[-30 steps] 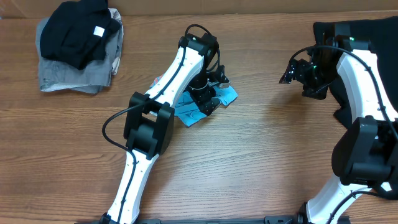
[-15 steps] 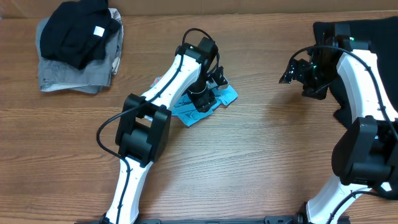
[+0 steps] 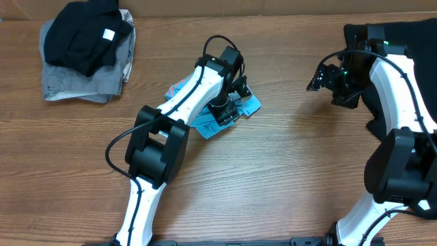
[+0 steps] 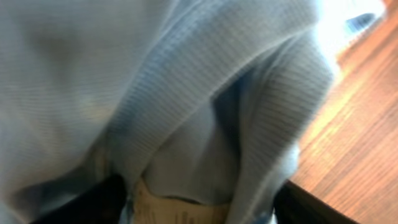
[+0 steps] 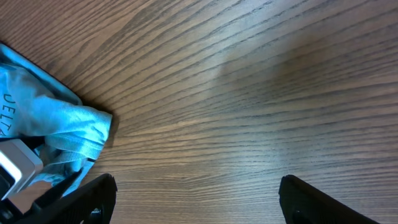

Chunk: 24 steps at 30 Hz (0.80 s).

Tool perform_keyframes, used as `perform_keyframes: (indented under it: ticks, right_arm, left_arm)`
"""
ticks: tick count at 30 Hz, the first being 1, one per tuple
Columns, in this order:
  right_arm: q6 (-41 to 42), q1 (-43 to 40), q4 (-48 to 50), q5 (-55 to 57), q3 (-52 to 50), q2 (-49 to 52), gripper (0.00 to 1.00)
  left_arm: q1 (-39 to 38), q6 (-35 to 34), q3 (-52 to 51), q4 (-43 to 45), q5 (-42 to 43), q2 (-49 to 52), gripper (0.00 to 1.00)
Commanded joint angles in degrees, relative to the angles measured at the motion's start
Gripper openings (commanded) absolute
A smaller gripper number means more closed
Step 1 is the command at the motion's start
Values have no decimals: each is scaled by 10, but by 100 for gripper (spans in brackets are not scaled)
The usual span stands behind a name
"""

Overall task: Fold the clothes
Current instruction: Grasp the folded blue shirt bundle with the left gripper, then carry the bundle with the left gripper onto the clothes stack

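Shifted slightly, left arm [image 3: 194,89] bends down, left claw [image 3: 227,113] in the blue T-shirt [image 3: 251,104], grip unclear; right claw [image 3: 318,77] hangs released.

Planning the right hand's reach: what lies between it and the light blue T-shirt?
Only bare wooden table separates the right hand from the light blue T-shirt, seen overhead and in the right wrist view.

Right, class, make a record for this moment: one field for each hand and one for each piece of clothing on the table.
left hand: down on the light blue T-shirt, cloth bunched between its fingers, grip unclear
right hand: open, over bare wooden table
T-shirt: crumpled, mid-table
far left corner: folded black garment on grey garment
right edge: large black garment, partly under right arm
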Motion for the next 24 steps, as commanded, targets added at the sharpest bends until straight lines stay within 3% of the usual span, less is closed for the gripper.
perform_keyframes:
  ticks: [1,10,12,18,24]
  right_arm:
    - [-5,-1,2,-5,12,-15,87]
    - [-5,-1,9,-5,12,-15,87]
    - [-5,-1,9,-5,12,-15,87]
    - [-5,-1,12,-5,12,-15,87]
    - [-5,-1,19,-5,12,-15,88]
  left_arm:
    - [-5,-45,-84,24,2,101,71]
    - [-6,-54,-155,81,6,101,71]
    - [-7,-54,-168,95,12,101,60]
    - [-7,-100,-175,108,14,101,4]
    - [-3,-127,-145,71,-19,100,4]
